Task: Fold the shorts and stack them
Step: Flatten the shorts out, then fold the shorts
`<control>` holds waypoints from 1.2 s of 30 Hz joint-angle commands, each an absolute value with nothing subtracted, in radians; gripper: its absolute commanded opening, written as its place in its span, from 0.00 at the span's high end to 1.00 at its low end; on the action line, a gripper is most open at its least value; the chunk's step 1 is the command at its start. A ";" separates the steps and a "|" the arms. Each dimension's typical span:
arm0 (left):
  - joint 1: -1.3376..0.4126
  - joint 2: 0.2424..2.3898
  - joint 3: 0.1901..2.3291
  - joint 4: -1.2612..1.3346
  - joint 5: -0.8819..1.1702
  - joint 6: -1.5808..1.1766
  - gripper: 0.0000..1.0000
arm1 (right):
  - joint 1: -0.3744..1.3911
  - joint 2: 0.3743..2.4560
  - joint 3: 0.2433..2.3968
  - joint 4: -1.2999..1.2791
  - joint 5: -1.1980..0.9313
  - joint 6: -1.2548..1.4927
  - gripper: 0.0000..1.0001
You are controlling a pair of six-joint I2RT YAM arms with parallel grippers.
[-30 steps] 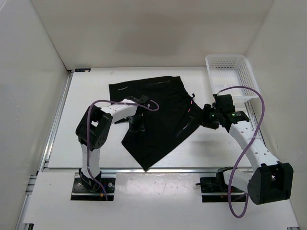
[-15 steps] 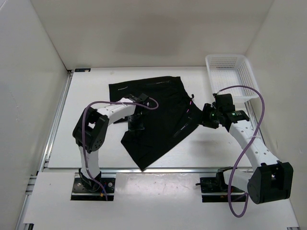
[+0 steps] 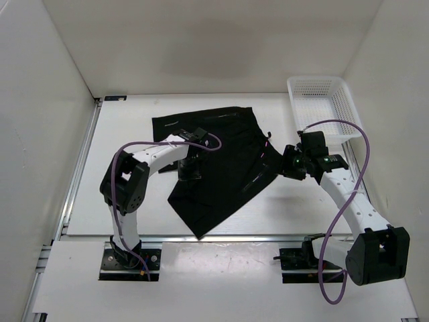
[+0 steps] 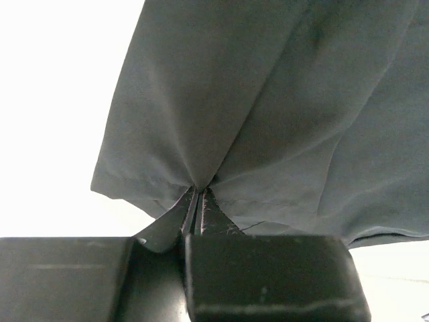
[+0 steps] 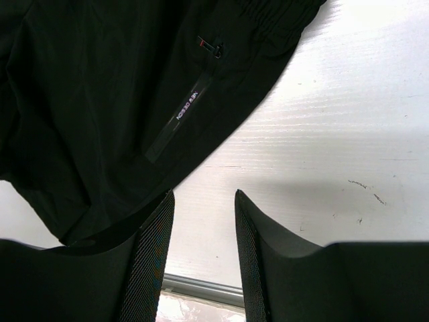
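Observation:
The black shorts (image 3: 218, 164) lie spread and partly folded on the white table, waistband toward the right with a small reddish mark. My left gripper (image 3: 190, 169) is over their left part, shut on a pinch of the fabric; in the left wrist view the cloth (image 4: 268, 114) gathers into the closed fingertips (image 4: 198, 194). My right gripper (image 3: 289, 165) hovers open just off the right edge of the shorts. In the right wrist view its fingers (image 5: 155, 241) stand apart over bare table, with the shorts' waistband and a zip pocket (image 5: 181, 114) ahead to the left.
A white mesh basket (image 3: 323, 106) stands at the back right corner of the table. White walls enclose the table on the left, back and right. A metal rail (image 3: 221, 237) runs along the table's near edge.
My left gripper has closed on its pinch of fabric and lifted it slightly, and the shorts' lower corner has shifted a little with it. The right arm has barely moved.

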State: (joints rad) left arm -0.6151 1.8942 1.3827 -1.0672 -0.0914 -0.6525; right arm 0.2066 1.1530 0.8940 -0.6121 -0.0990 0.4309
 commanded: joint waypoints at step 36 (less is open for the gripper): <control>-0.478 1.508 1.137 -1.012 0.080 -0.801 0.32 | 0.202 1.437 0.983 -0.428 -0.095 0.509 0.28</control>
State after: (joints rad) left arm -0.4515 1.5715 1.1866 -1.0401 0.0402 -0.7258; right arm 0.2070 1.4017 0.9199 -0.5022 -0.1078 0.4927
